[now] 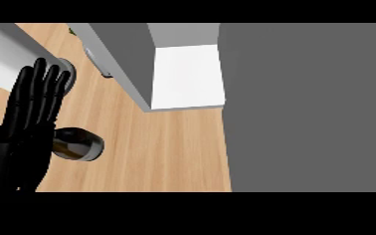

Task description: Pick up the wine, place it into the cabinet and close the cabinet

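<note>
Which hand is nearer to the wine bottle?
Left. The left hand, open with fingers up, is right beside the wine bottle, partly covering it. The right hand is not visible.

The light wooden counter top [169, 149] runs in pale planks with the grain going up and down the view. A dark, glossy wine bottle [77, 144] stands on it, seen from above as a round, shiny black shape — it sits just right of the black left hand [29, 124], at the level of the palm and partly tucked behind it. Beyond the fingertips a small round grey disc [67, 69] shows on the wood, half hidden by the fingers. Further right of the hand, the grey cabinet with its white inside [183, 74] rises from the counter — well apart from the bottle.
</note>
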### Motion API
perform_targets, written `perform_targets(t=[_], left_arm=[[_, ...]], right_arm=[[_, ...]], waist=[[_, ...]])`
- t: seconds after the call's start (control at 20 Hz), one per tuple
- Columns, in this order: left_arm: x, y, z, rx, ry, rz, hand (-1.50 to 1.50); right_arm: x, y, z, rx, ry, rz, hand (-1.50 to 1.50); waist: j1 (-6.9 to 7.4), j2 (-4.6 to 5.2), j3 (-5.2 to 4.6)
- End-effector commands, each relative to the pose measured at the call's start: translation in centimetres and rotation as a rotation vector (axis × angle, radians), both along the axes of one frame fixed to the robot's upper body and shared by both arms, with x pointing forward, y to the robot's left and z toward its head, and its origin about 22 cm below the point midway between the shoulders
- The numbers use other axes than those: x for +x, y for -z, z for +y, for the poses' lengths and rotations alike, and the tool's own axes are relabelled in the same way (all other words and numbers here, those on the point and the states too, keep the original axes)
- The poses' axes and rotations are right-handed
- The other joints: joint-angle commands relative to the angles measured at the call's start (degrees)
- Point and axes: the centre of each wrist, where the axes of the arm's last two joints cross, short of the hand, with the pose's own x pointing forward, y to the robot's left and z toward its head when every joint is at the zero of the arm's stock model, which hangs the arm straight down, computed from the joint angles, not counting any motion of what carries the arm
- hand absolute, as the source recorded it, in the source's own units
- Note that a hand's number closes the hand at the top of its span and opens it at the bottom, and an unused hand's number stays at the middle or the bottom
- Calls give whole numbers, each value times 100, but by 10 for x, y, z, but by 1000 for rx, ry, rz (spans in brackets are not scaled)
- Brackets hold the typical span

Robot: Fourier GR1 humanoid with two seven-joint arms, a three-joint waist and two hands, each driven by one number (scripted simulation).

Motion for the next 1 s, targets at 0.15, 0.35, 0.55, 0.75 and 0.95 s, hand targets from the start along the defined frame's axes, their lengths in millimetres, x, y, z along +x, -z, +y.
perform_targets(t=[0.15, 0.35, 0.55, 0.75, 0.95], left_arm=[[5, 13, -12, 18, -333, 13, -150], [10, 24, -19, -256, -419, 145, -150], [4, 13, -59, -299, -425, 130, -150], [-2, 26, -93, -288, -429, 134, -150], [18, -11, -114, -309, -440, 107, -150]], right_arm=[[-21, 4, -4, 14, -53, -6, -150], [-24, 3, 5, 6, -293, 120, -150], [-40, -17, 0, -14, -320, 143, -150], [-49, -35, -12, -13, -325, 144, -150], [-51, -52, 3, -3, -321, 125, -150]], waist=[[259, -91, -109], [268, -64, -130], [272, -88, -118], [294, -83, -118], [301, -80, -117]])
